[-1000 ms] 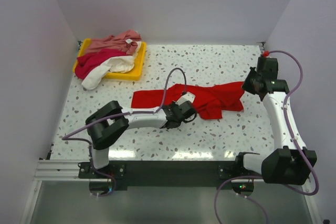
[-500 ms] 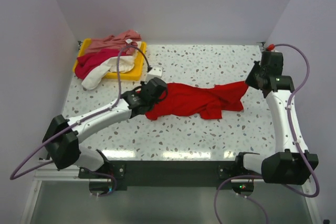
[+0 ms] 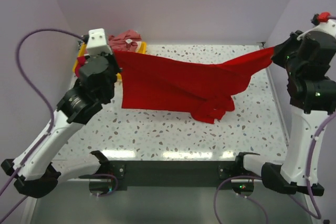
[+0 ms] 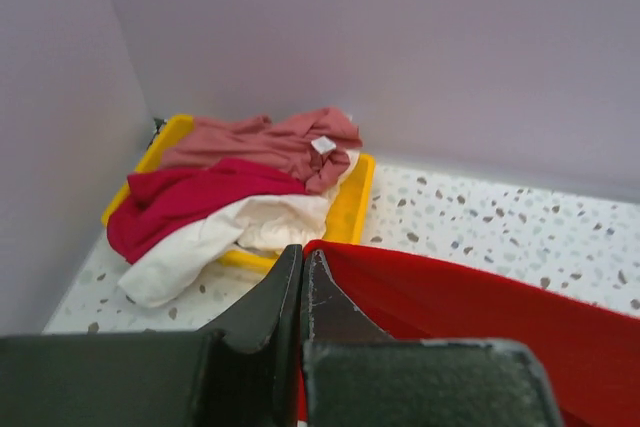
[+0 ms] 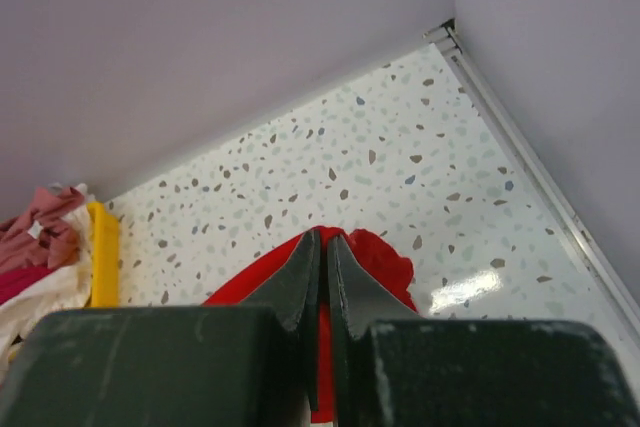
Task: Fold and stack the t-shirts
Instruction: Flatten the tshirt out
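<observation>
The red shirt is soft matte cloth, pulled into a wide band across the middle of the top view. Its upper edge runs taut from upper left to upper right. Its lower right part hangs in crumpled folds that touch the table, a glossy white surface flecked with grey and brown.

In the upper left of the left wrist view a shallow yellow plastic tray holds three limp, rumpled shirts. The pink shirt lies at the back with a white label showing. The crimson shirt is in front of it. The cream shirt spills over the tray's near rim onto the table.

The left arm rises from the lower left corner of the top view and slants up to the upper left. The left gripper has its dark wedge-shaped fingers pressed together on a corner of the red shirt. The right arm stands steeply along the right edge of the frame, its wrist high in the upper right. The right gripper is likewise clamped, pinching the opposite end of the red shirt.
</observation>
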Action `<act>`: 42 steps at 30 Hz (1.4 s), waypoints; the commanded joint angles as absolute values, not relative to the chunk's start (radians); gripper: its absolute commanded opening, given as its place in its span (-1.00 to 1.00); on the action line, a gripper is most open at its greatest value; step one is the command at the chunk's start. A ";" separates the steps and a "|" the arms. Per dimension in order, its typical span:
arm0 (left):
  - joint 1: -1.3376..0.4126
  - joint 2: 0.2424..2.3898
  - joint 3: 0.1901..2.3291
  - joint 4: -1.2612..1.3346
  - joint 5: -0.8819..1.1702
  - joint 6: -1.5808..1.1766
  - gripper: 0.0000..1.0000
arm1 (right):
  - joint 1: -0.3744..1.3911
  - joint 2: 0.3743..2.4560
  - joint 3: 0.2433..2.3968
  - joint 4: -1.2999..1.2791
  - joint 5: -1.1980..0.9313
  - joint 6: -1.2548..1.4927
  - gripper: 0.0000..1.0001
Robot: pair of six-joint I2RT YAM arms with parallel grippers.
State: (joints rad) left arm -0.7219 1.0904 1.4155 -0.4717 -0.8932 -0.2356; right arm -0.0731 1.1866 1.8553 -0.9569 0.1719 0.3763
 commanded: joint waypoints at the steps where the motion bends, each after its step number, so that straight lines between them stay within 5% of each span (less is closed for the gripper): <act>1: -0.718 0.990 1.497 -0.348 -0.869 -0.075 -1.00 | -0.077 1.121 2.052 -1.023 0.241 0.357 -1.00; 19: -0.716 0.871 1.876 -0.457 -0.301 -0.083 -1.00 | -0.008 0.999 2.454 -0.844 0.411 0.272 -1.00; 26: -0.716 1.049 1.836 -0.480 -0.422 -0.011 -1.00 | 0.265 1.032 2.277 -0.753 0.566 0.215 -1.00; 34: -0.707 1.201 1.766 -0.391 -0.578 0.081 -1.00 | 0.272 1.146 2.065 -0.701 0.641 0.164 -1.00; 42: -0.692 1.255 1.858 -0.396 -0.569 0.144 -1.00 | 0.272 1.236 2.193 -0.727 0.641 0.141 -1.00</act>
